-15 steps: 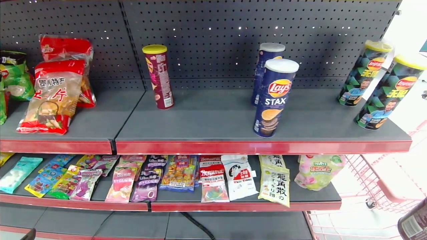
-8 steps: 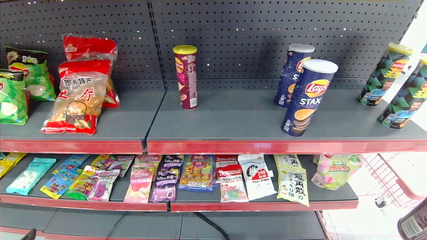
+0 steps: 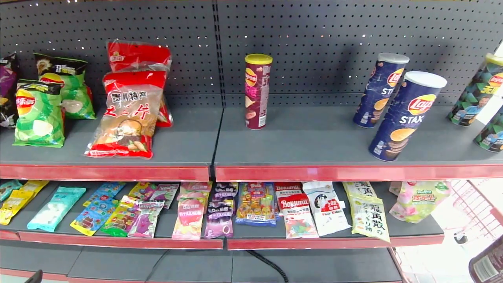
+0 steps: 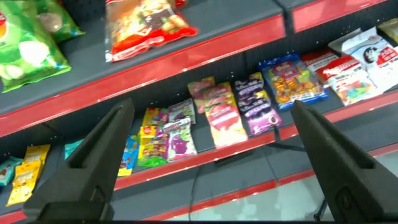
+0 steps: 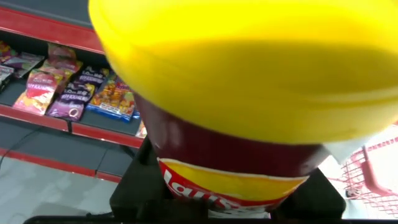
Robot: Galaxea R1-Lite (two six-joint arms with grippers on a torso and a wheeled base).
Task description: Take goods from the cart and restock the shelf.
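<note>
In the right wrist view, my right end effector (image 5: 227, 202) grips a maroon chip can (image 5: 236, 155) below its yellow lid. The head view adds its barcoded side, low at the right, off the shelf (image 3: 314, 173). My left end effector (image 4: 211, 168) hangs spread wide before the candy packets (image 4: 217, 115).

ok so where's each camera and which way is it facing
Head view: on the head, facing forward and down at the shelf; held can at one corner.
Left wrist view: faces the lower shelf through the open left gripper.
Right wrist view: looks over the can in the right gripper.
Shared: both wrist views show purple candy packs.
</note>
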